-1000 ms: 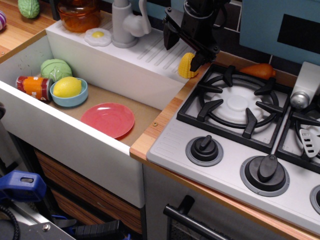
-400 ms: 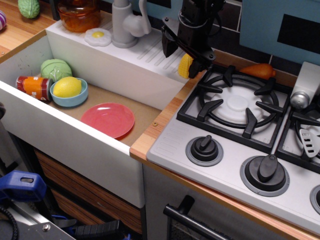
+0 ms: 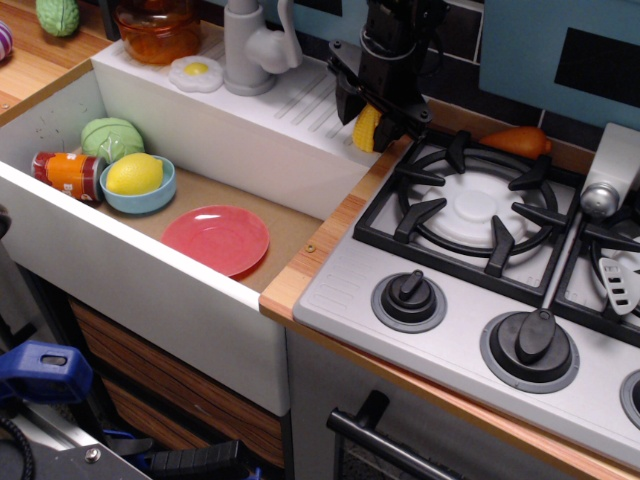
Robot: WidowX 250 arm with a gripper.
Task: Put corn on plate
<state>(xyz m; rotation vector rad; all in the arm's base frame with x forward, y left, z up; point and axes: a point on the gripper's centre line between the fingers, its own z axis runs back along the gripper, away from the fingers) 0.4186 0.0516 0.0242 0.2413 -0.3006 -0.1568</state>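
At the back of the counter, between sink and stove: the black gripper (image 3: pixel 368 118) stands over the drainboard's right end.
Gripper state: its fingers are drawn in against the toy corn (image 3: pixel 367 127), one on each side, gripping it.
Change from earlier: a second ago the jaws stood wide with the corn loose between them; they have since narrowed onto it, and the corn now shows as a thinner yellow strip.
Corn position: at the drainboard (image 3: pixel 310 97) edge, just beside the stove grate (image 3: pixel 470 205); whether it rests on the surface or is lifted cannot be told.
Plate: the red-pink plate (image 3: pixel 216 239) lies on the sink floor, well apart from the corn, unmoved.
Neighbours: a lemon (image 3: pixel 134 173) sits in the blue bowl (image 3: pixel 136 197) left of the plate.
Hidden: the fingers cover much of the corn; the arm is cut off by the top edge.
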